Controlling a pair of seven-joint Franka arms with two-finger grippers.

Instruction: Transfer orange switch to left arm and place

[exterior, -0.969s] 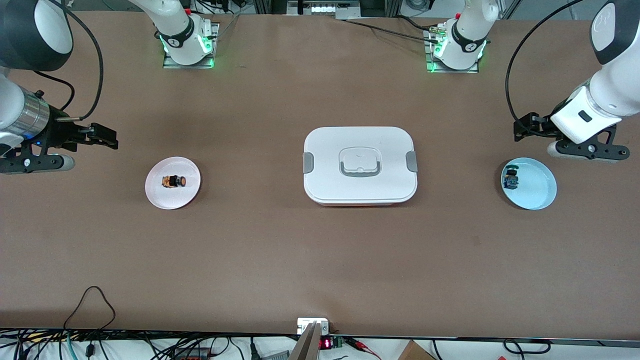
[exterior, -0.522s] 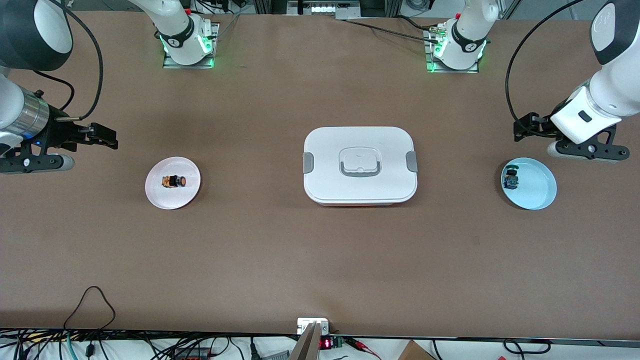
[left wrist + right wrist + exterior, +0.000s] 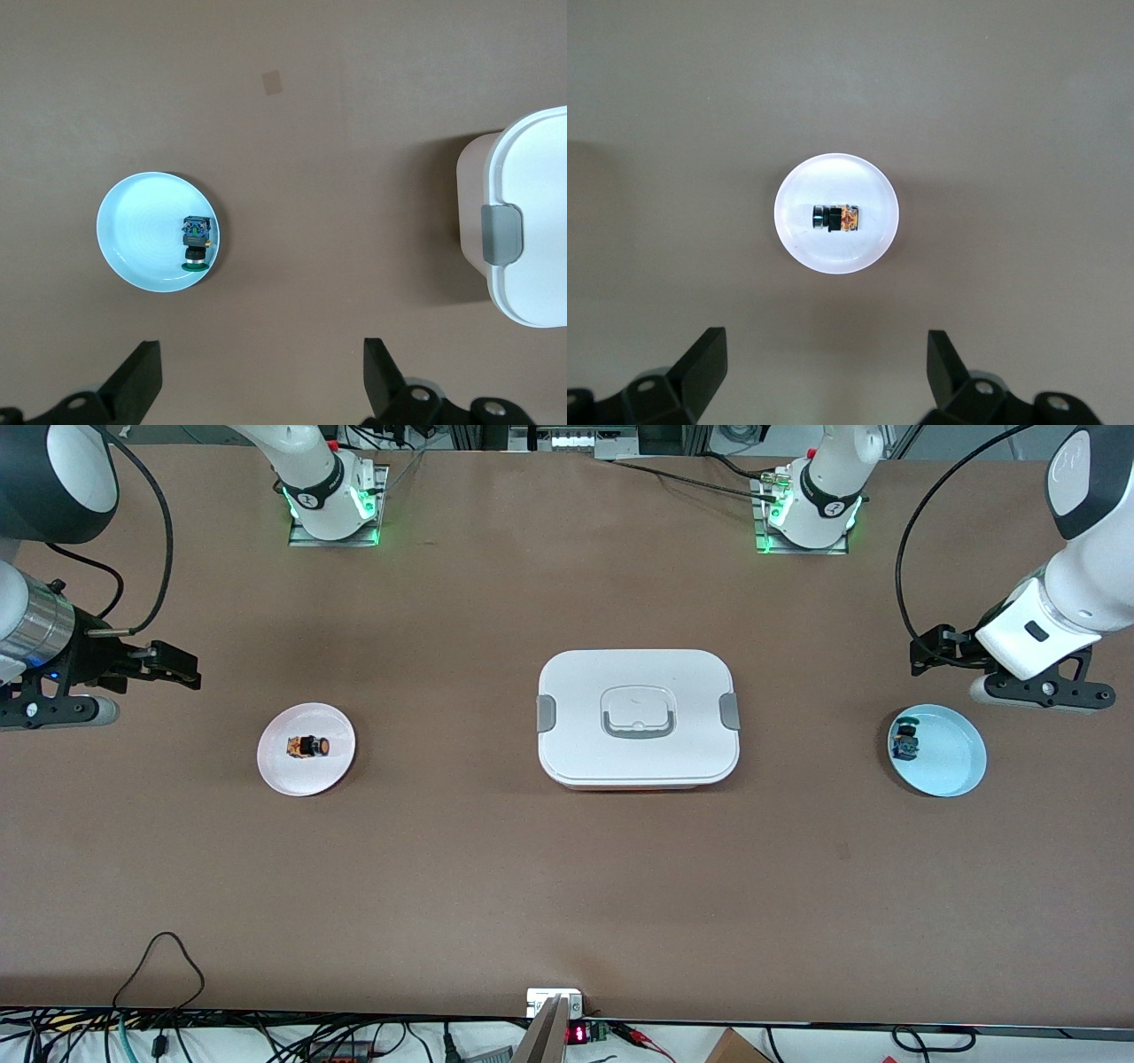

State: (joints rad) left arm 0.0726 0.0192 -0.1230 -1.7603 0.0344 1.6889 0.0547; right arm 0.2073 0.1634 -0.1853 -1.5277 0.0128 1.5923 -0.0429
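Observation:
The orange switch point(image 3: 307, 746) lies on its side on a small pinkish-white plate point(image 3: 306, 775) toward the right arm's end of the table. It also shows in the right wrist view point(image 3: 835, 218) on that plate point(image 3: 836, 255). My right gripper point(image 3: 177, 667) is open and empty over bare table beside the plate; its own view shows the jaws point(image 3: 826, 367) spread wide. My left gripper point(image 3: 926, 652) is open and empty point(image 3: 263, 376), over bare table beside a light blue plate point(image 3: 952, 762). The white box point(image 3: 585, 691) sits lidded at the table's middle.
The light blue plate point(image 3: 133, 243) holds a blue-bodied, green-capped switch point(image 3: 197, 241), also seen in the front view point(image 3: 905, 742). The box's clip end point(image 3: 532, 230) shows in the left wrist view. Cables hang along the table's near edge point(image 3: 159, 957).
My right gripper has drifted slightly away from the pinkish plate, toward the right arm's end of the table. The left arm, switches and box have not moved.

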